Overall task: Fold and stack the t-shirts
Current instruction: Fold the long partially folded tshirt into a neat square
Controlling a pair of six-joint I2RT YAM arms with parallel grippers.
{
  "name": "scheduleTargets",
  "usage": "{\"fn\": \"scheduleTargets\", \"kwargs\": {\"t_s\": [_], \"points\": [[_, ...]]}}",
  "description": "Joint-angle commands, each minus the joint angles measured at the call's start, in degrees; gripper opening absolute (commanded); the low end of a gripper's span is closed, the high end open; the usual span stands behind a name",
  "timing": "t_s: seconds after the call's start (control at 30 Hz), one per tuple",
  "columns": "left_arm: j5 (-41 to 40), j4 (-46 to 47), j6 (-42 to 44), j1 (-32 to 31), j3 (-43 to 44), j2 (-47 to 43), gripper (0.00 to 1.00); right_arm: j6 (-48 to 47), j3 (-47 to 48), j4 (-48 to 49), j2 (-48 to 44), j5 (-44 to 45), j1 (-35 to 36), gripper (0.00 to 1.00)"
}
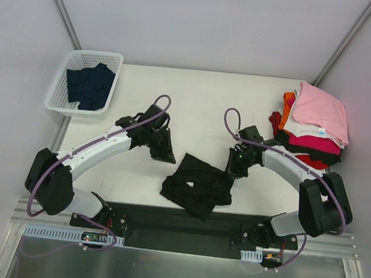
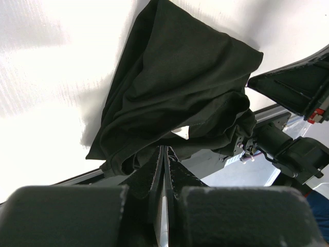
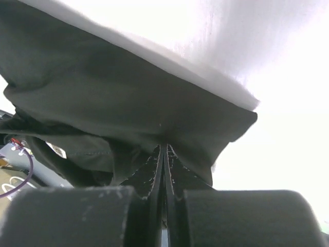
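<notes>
- Closest to the left wrist lens: left gripper (image 2: pixel 163 154), jaws pressed fully together, nothing between the tips, the black t-shirt (image 2: pixel 175 103) below. Cloth lies bunched on the table, clear of the jaws.
- On the other side: right gripper (image 3: pixel 164 149), jaws closed, tips over the dark cloth. Cannot tell whether they have any cloth between them, one layer or several.
- Shirt position: crumpled heap on the table (image 1: pixel 209 95), near edge, centre, between the two arms. Top view puts the left gripper at its far-left corner and the right gripper at its far-right corner. No print shows in any view.
- Reading of the pose (judgement): two grippers near opposite far corners suit lifting and spreading the heap flat before any fold.
- Stack of folded shirts (image 1: pixel 314 121) sits at the far right, pink on top, with white, magenta, red and orange below. It is near the right arm but clear of the gripper, probably kept aside so the centre stays free for working.
- Basket (image 1: pixel 62 99) at far left holds a dark navy shirt (image 1: pixel 89 86), probably waiting its turn.
- Stage: the black shirt is not yet flattened, and folding has not begun.
</notes>
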Motion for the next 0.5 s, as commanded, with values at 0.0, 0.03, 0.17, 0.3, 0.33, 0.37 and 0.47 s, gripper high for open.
{"fn": "scheduleTargets", "kwargs": {"t_s": [0.0,0.03,0.17,0.3,0.33,0.37,0.47], "points": [[0.54,-1.13,1.63,-0.62,3.07,0.6,0.0,2.62,1.31,2.17,0.01,-3.17,0.73,0.01],[0.8,-1.13,1.63,-0.62,3.07,1.04,0.0,3.59,1.14,2.08,-0.35,-3.18,2.22,0.01],[1.16,-1.04,1.72,-0.62,4.03,3.15,0.0,7.55,0.0,1.64,-3.6,-1.78,6.7,0.01],[1.16,-1.13,1.89,-0.8,5.18,4.56,0.0,11.77,-1.49,1.29,-6.5,-0.19,11.54,0.01],[1.16,-1.04,1.89,-0.71,5.18,4.56,0.0,12.64,-1.85,1.29,-7.55,0.33,13.98,0.01],[1.07,-1.04,1.89,-0.71,5.09,4.47,0.0,14.57,-2.29,1.29,-8.25,1.47,15.31,0.01],[0.72,-0.87,1.63,-0.89,3.51,3.51,0.0,18.87,-3.61,1.2,-10.63,4.11,21.02,0.01]]}}
